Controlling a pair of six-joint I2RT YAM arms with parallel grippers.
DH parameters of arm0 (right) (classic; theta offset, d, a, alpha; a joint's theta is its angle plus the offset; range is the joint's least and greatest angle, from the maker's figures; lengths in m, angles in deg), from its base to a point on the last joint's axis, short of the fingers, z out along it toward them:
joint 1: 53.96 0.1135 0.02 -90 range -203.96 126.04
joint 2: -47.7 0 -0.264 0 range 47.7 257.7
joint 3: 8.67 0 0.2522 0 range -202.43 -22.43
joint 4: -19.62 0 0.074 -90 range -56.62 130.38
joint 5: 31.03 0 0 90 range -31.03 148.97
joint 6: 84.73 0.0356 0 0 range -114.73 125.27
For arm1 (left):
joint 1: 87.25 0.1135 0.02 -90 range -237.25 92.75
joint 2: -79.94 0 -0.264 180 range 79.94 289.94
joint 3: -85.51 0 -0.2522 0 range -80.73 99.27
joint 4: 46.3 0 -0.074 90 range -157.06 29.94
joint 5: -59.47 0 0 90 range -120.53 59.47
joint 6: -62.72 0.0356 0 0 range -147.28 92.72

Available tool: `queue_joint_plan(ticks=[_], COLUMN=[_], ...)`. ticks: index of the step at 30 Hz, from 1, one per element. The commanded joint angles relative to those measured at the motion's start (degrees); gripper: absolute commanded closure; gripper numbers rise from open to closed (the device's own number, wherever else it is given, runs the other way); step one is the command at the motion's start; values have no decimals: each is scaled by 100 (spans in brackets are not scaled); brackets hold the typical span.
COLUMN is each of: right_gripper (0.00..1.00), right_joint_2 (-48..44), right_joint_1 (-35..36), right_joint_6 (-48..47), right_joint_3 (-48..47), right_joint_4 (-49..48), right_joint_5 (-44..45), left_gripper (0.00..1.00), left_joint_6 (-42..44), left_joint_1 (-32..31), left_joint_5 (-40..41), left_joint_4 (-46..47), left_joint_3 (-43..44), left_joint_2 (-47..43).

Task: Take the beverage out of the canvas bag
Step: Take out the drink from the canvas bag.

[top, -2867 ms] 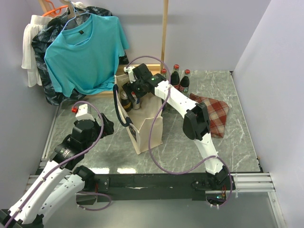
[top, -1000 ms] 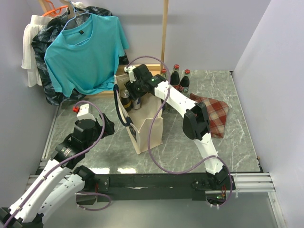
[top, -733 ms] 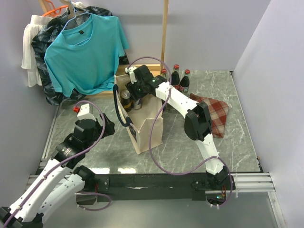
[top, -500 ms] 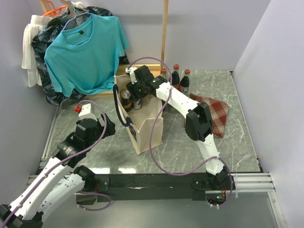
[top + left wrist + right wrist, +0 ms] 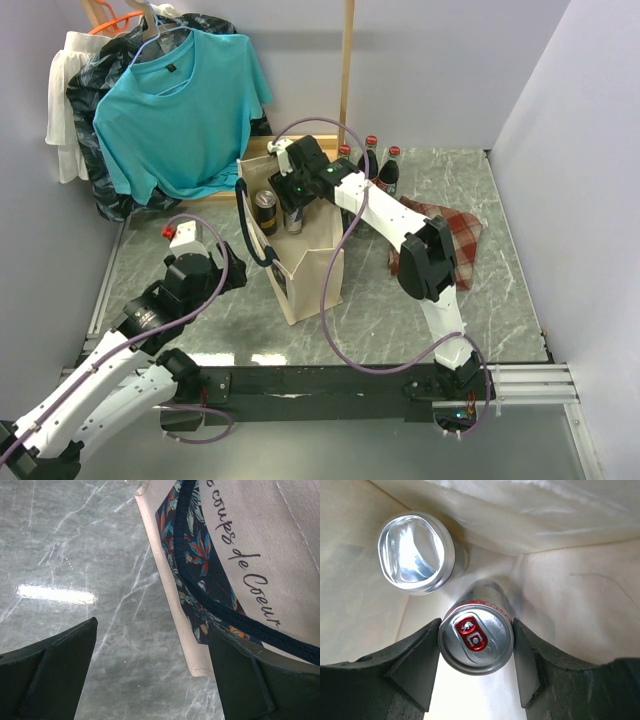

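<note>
the right gripper (image 5: 476, 632) reached down into the open top of the canvas bag (image 5: 308, 272), its two dark fingers (image 5: 417, 662) pressed against opposite sides of the beverage can (image 5: 476, 647), a silver can with a red pull tab, seen end-on and standing upright. the claw was narrowed onto that can, with no gap showing on either side. the can was inside the bag, close to the pale fabric wall, with a second can (image 5: 416, 552) just beside it, deeper toward a corner; that one showed a plain silver top. from above, the bag stood upright on the marble table (image 5: 500, 300), a navy handle (image 5: 250, 235) drooping over its left side. the left gripper (image 5: 152, 625) hung wide apart and empty over the table, just beside the bag's lower corner, where a floral panel (image 5: 197, 555) and script lettering showed. behind the bag stood dark bottles (image 5: 370, 160) with red caps, and a plaid cloth (image 5: 458, 240) lay to the right, partly under the right arm. a teal shirt (image 5: 180, 110) hung at the back left.
</note>
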Motion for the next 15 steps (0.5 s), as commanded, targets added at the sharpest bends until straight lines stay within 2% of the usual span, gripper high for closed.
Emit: queue_joint_plan(ticks=[1,15], right_gripper=[100,100], right_joint_2=[-629,-647], right_joint_1=[42,437], right_joint_6=[-12,41], right_joint_3=[-136,-804], right_joint_4=[-267,260], right_joint_5=[201,868], left_gripper=[4,4], left_joint_6=[-178,-249], left_joint_1=[-156,-473], left_joint_5=[329,408], left_joint_4=[-31,-110], left_joint_3=[202,228], left_joint_2=[-31,-531])
